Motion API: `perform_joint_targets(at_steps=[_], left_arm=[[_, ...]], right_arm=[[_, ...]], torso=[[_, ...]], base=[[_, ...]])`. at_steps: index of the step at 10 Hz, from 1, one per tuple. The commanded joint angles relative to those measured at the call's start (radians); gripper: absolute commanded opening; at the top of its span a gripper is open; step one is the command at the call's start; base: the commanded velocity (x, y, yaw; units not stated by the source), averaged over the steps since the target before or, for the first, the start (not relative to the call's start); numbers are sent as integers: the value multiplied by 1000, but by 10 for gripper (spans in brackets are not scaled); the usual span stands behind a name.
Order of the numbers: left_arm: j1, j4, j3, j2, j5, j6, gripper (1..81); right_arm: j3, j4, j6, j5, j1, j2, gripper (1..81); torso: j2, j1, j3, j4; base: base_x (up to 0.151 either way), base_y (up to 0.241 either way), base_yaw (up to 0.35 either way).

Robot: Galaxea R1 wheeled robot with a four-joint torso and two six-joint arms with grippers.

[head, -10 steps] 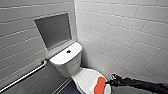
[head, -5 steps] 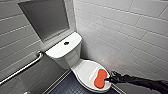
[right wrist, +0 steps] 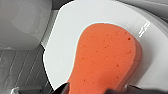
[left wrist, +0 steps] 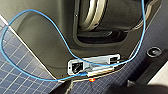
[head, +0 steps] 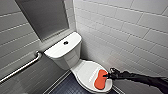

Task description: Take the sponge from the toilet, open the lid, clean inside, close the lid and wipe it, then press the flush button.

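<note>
The white toilet [head: 65,56] stands in the corner with its lid [head: 85,71] down. On the lid's front right part lies the orange-red sponge [head: 101,80]. The round flush button [head: 65,42] sits in the middle of the tank top. My right gripper [head: 108,75] comes in from the right at the sponge's right edge. In the right wrist view the sponge [right wrist: 107,55] lies flat on the lid [right wrist: 70,32], and the gripper [right wrist: 100,89] is open with a dark fingertip on either side of the sponge's near end.
A white tiled wall [head: 130,30] runs close along the toilet's right side. A metal grab bar [head: 20,68] is fixed to the left wall under a grey recessed panel [head: 42,17]. Dark tiled floor [head: 66,86] lies in front. The left wrist view has my own base, a blue cable [left wrist: 37,15] and floor tiles.
The whole head picture has shifted, so the camera has moved. My right gripper has stayed at the sponge's right edge, and the sponge rests on the lid as before.
</note>
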Motion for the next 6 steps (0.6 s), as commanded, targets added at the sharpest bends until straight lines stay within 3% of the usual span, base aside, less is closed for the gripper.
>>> perform_joint_targets(at_steps=[1, 4, 6], left_arm=[[51, -10, 1, 9, 95, 3, 811], [51, -10, 0, 14, 95, 3, 811], [53, -13, 0, 17, 93, 3, 811]], right_arm=[[22, 104, 1, -51, 123, -15, 811], [-16, 219, 7, -53, 119, 17, 811], [-39, 255, 7, -108, 110, 29, 811]], torso=[[1, -1, 0, 0], [-8, 6, 0, 0], [-8, 6, 0, 0]], base=[[0, 0, 0], [0, 0, 0], [0, 0, 0]])
